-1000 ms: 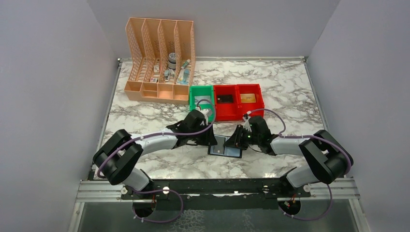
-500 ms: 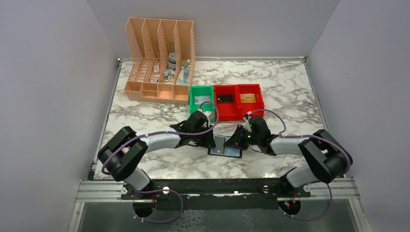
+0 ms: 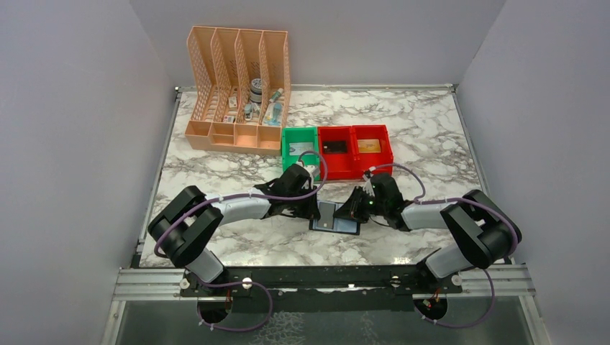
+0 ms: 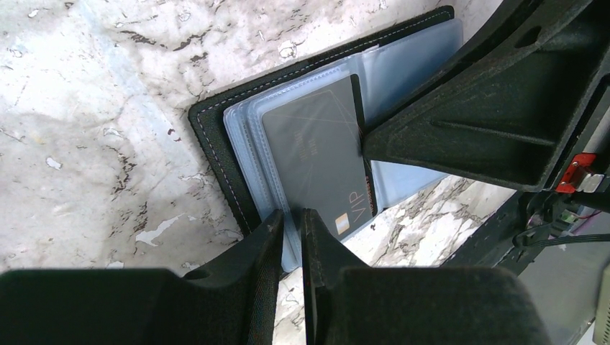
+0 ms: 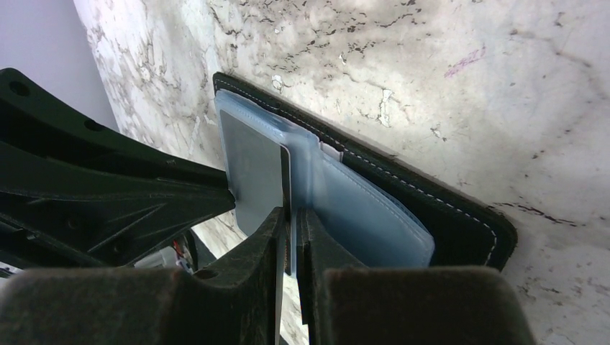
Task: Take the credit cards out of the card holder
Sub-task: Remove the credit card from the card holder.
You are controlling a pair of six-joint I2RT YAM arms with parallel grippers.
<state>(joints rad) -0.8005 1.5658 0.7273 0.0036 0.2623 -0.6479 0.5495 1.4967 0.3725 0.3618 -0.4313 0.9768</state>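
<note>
The black card holder [image 3: 335, 219] lies open on the marble between my two grippers. In the left wrist view its black cover [image 4: 216, 136] holds grey-blue sleeves, and a dark grey credit card [image 4: 316, 158] marked VIP sits in the top sleeve. My left gripper [image 4: 291, 214] is shut on the near edge of a sleeve. My right gripper [image 5: 291, 212] is shut on the thin edge of the dark card [image 5: 285, 180], with the card holder [image 5: 431, 208] behind it. From above, the left gripper [image 3: 315, 209] and right gripper [image 3: 353, 210] press in from opposite sides.
A green bin [image 3: 300, 149] and two joined red bins stand just behind the card holder. One red bin holds a black card [image 3: 334, 146], the other a tan card [image 3: 369, 145]. A peach lattice file organizer [image 3: 237, 93] stands at the back left.
The left arm's elbow has shifted a little to the right. Both grippers have stayed at the card holder, which has not visibly moved.
</note>
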